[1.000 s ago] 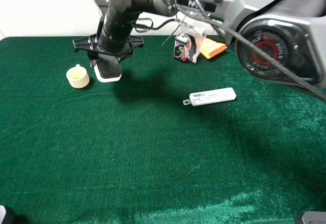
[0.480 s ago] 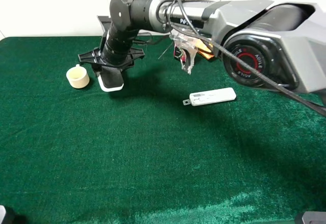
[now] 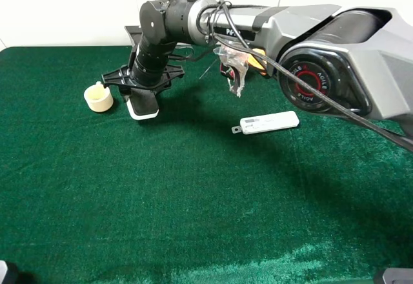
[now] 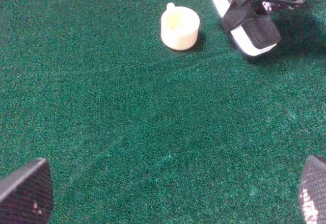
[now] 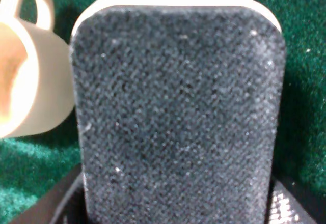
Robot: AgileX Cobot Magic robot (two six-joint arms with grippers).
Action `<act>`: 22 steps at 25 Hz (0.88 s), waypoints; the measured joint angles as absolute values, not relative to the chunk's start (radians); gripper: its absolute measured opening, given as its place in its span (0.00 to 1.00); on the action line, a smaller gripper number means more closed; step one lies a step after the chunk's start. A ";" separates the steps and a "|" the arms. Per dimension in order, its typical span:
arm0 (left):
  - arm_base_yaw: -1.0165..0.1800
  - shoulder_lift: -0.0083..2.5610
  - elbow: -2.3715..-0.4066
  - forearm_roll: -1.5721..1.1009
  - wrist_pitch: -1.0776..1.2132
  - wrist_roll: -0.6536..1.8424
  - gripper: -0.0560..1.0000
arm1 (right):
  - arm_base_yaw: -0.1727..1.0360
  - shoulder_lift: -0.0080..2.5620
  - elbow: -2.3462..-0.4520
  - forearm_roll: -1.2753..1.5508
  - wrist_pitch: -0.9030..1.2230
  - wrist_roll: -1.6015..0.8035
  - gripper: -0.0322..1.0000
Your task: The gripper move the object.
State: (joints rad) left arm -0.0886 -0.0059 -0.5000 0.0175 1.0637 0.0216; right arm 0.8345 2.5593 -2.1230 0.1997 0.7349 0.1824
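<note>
Object (image 3: 144, 107) in rt hand (image 3: 141, 95), cup (image 3: 98, 97) just beside

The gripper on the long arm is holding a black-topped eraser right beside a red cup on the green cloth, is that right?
Not quite: the cup is cream, not red, as the exterior high view shows. The rest holds: the right gripper grips the eraser beside it on the green cloth.

Green cloth (image 3: 193, 219); cream cup (image 3: 99, 97); black-topped white eraser (image 3: 144, 108); white stick (image 3: 270, 122)
</note>
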 joint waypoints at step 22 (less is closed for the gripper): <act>-0.089 -0.006 -0.500 0.018 1.064 0.022 0.98 | 0.835 2.540 -2.124 0.177 0.779 0.182 0.70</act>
